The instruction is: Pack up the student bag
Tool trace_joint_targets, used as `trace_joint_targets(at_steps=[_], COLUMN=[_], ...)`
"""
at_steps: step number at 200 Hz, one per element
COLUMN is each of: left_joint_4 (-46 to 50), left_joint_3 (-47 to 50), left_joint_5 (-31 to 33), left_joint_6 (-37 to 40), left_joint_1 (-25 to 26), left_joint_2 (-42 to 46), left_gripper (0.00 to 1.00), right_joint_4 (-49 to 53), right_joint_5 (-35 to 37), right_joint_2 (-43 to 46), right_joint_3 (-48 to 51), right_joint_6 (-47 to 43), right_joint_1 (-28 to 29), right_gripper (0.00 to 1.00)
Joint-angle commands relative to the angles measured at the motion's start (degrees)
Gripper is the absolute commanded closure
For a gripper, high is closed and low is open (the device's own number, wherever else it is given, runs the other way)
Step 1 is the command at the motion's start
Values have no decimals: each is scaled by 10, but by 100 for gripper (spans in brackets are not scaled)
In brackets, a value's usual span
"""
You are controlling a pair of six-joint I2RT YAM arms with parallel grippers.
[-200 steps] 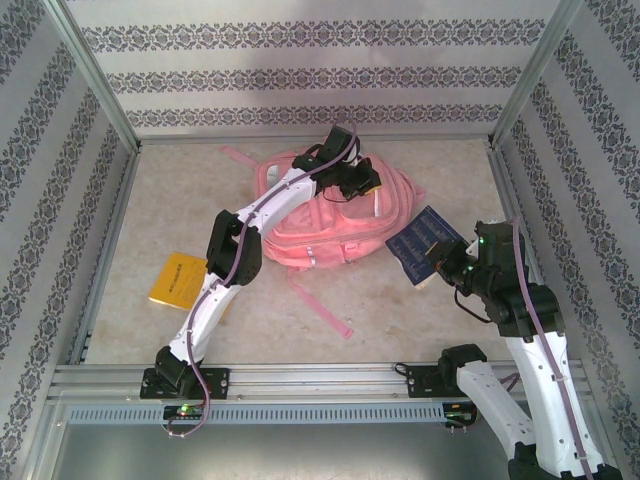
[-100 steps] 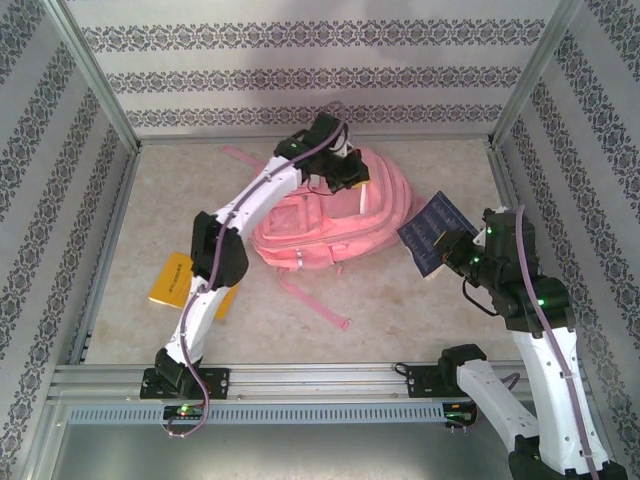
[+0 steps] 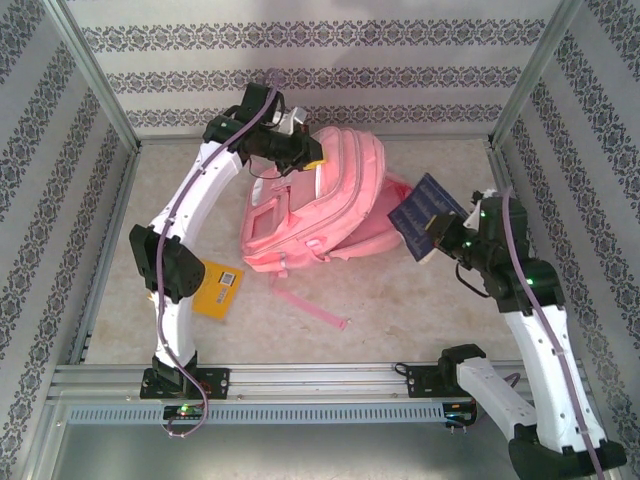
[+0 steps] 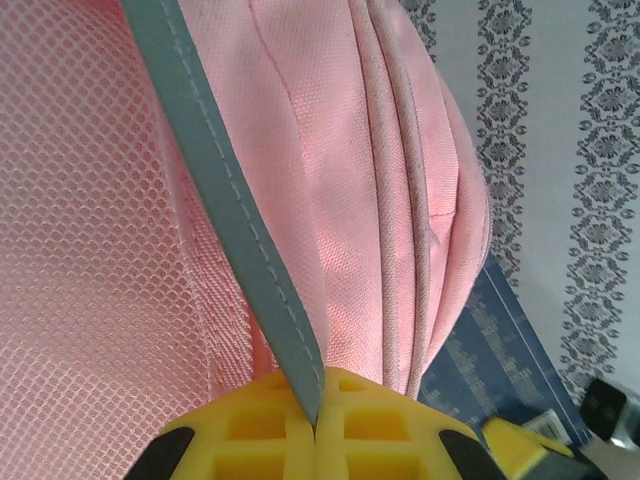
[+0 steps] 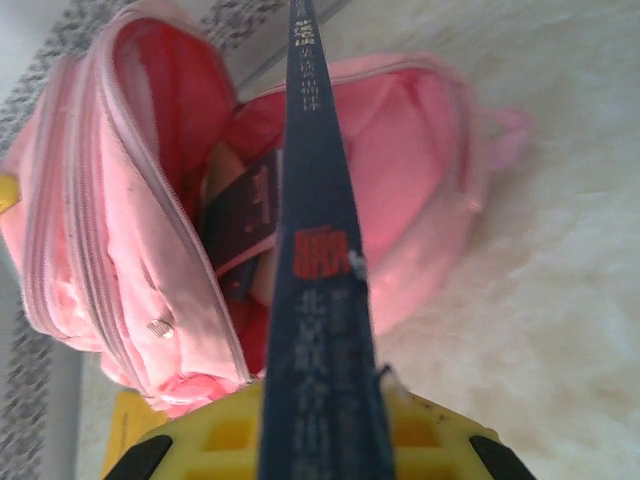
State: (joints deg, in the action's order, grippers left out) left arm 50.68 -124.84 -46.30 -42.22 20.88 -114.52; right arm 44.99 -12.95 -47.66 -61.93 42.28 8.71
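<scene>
Left gripper (image 4: 315,408) is clamped tight on a flat grey webbing strap (image 4: 205,160) at the top of the student bag (image 3: 320,200), a large pink fabric backpack. We see the bag hoisted and tilted near the far edge of the beige marbled worktop (image 3: 400,310), w/ its mouth gaping twd the right. Right gripper (image 5: 320,428) pinches a thin dark blue book (image 5: 320,300) edge-on, just beside that mouth, nr the right edge. A flat yellow booklet (image 3: 220,288) lies by the left edge.
</scene>
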Motion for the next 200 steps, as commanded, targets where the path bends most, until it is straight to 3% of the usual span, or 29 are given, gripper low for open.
trace_joint_targets(at_steps=[1,30,61,102,158,171,189,200], left_joint_4=[-58,-82,-90,-103,-125,-128,-130,-128], left_joint_3=[13,34,40,39,28,20,11,8], left_joint_5=[-79,-98,-104,-104,-109,-110,-109,-107], left_joint_6=[5,-7,-14,-27,-44,-46,-47,-46], left_joint_1=[-12,-11,-11,-11,-8,-6,-4,-4], left_joint_2=[70,87,98,102,91,83,74,70], left_gripper=[100,100,100,100,100,100,100,100], right_joint_4=[-172,-315,-396,-495,-495,-465,-427,-425], right_joint_5=[-143,-250,-340,-372,-354,-330,-295,-282], right_joint_2=[-36,-100,-208,-344,-477,-505,-541,-545], right_joint_3=[35,70,71,64,-21,-56,-90,-95], right_joint_6=[28,82,117,152,152,138,129,132], right_joint_1=[-5,-2,0,20,94,123,149,150], right_gripper=[100,100,100,100,100,88,52,44])
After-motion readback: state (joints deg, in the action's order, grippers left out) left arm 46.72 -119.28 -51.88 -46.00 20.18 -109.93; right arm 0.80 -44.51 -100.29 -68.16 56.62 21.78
